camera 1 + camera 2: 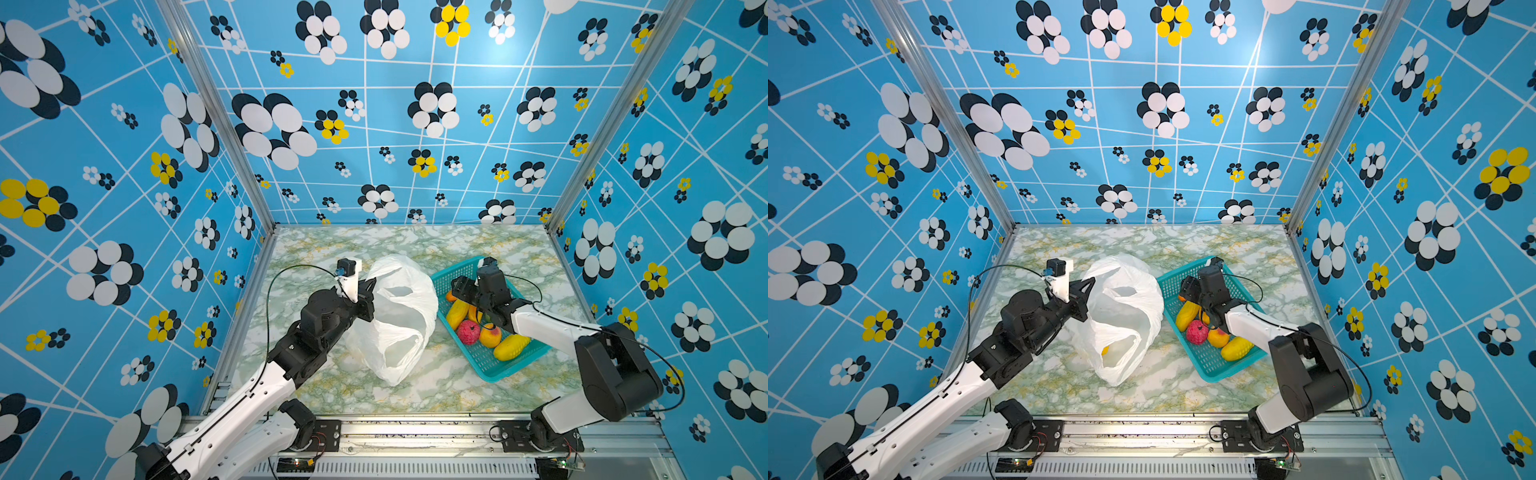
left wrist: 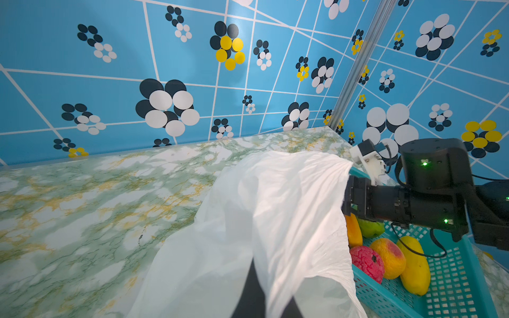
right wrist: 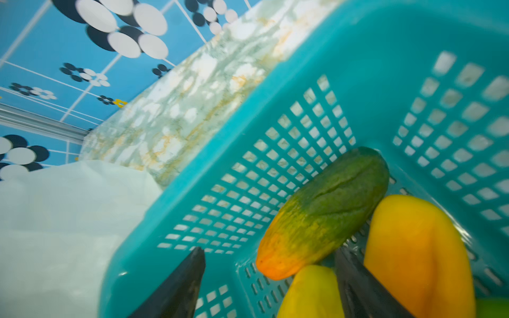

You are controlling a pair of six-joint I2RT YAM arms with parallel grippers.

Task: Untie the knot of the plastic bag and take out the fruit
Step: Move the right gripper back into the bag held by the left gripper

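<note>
At frame centre in both top views, the left end effector (image 1: 371, 291) is clamped onto the thin translucent white plastic bag (image 1: 401, 320), with one yellow fruit (image 1: 1105, 350) inside. Rightward, the right end effector (image 3: 269, 249) gapes empty over an orange-green oblong fruit (image 3: 325, 206) in the teal mesh basket (image 1: 490, 376).

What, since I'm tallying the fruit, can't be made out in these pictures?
- Inside the plastic bag: in a top view only a yellow patch shows through its mouth; the film hides any count.
- Basket: in both top views the right arm covers part of its pile.
- Left gripper: in the left wrist view the bag drapes over its jaws.
- Right wrist view: a yellow fruit is cut by the bottom edge.
</note>
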